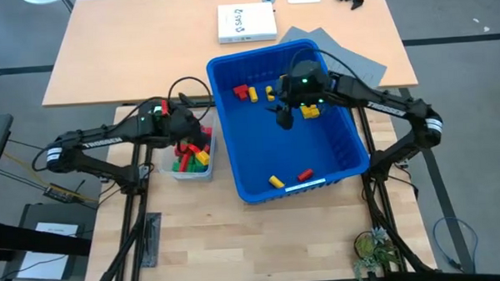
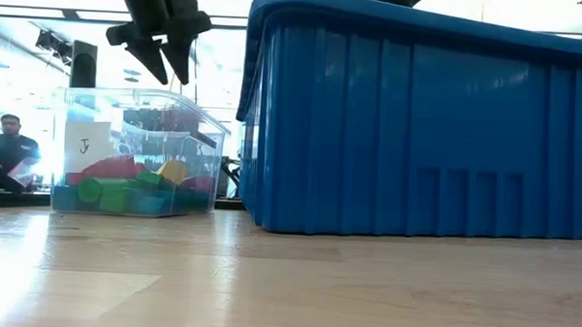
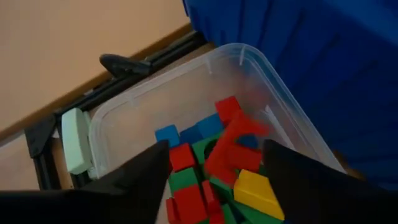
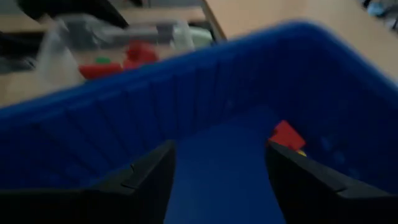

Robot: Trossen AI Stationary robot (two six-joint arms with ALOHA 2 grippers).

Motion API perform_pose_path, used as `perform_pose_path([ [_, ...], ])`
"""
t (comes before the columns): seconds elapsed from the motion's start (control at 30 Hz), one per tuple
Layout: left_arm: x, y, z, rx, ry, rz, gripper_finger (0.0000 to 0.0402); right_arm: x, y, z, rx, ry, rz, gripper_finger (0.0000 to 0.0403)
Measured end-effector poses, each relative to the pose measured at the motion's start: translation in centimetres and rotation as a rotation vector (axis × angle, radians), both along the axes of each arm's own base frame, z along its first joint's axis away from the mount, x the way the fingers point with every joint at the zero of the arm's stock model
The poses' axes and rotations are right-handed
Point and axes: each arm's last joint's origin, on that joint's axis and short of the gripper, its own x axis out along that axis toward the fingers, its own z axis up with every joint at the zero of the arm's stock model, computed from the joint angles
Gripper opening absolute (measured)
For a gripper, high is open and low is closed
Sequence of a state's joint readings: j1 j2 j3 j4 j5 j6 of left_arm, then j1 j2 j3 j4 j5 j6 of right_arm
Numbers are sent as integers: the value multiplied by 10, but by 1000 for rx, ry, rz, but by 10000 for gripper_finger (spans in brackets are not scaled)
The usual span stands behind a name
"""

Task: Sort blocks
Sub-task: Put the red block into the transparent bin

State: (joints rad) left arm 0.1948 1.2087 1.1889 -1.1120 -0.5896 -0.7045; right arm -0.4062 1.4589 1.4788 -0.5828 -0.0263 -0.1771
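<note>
A small clear tub (image 1: 191, 162) on the table's left half holds red, green, blue and yellow blocks (image 3: 186, 186). My left gripper (image 3: 214, 149) hangs open just above the tub, also seen in the low view (image 2: 164, 45). A blurred red block (image 3: 239, 142) shows between its fingers over the pile, touching neither. A large blue bin (image 1: 342, 154) stands right of the tub, with a few red and yellow blocks (image 1: 245, 92) scattered on its floor. My right gripper (image 1: 284, 116) hovers open over the bin's far half, slanting down toward a red block (image 4: 286, 134).
A white box (image 1: 246, 22) and a grey sheet (image 1: 351, 58) lie on the far table behind the bin. A small plant (image 1: 375, 249) stands at the near right corner. Bare wood lies in front of the tub and bin. A person (image 2: 5, 149) sits in the room beyond.
</note>
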Motion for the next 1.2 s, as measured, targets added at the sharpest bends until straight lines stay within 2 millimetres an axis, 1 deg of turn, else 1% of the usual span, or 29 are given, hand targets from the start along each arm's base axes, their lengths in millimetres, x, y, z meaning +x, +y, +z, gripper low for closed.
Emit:
perform_pose_path([
  [0.1,0,1,0,-16,-5,5,300,6,-8,-12,10,52,-17,251],
  [0.2,1,0,3,-22,-21,-6,318,5,-17,-20,22,95,-37,251],
  [0.3,6,-4,16,0,-84,-48,320,3,-28,-21,16,89,-67,248],
  [0.4,17,-5,34,60,-213,-117,316,8,-42,-23,-5,31,-97,243],
  [0.47,26,-6,47,117,-304,-171,312,11,-51,-32,13,33,-116,240],
  [0.53,32,-6,58,172,-385,-220,310,18,-60,-40,5,-1,-130,238],
  [0.63,38,-6,65,202,-458,-268,309,31,-74,-57,31,-34,-164,235],
  [0.8,37,-6,63,193,-439,-271,309,58,-96,-97,88,-68,-231,229],
  [0.97,40,-6,55,172,-379,-275,309,79,-119,-138,131,-23,-270,228],
  [1.1,44,-5,52,169,-361,-278,309,94,-144,-152,141,-1,-296,228],
  [1.2,46,-5,49,168,-339,-285,309,103,-163,-163,163,50,-318,228],
])
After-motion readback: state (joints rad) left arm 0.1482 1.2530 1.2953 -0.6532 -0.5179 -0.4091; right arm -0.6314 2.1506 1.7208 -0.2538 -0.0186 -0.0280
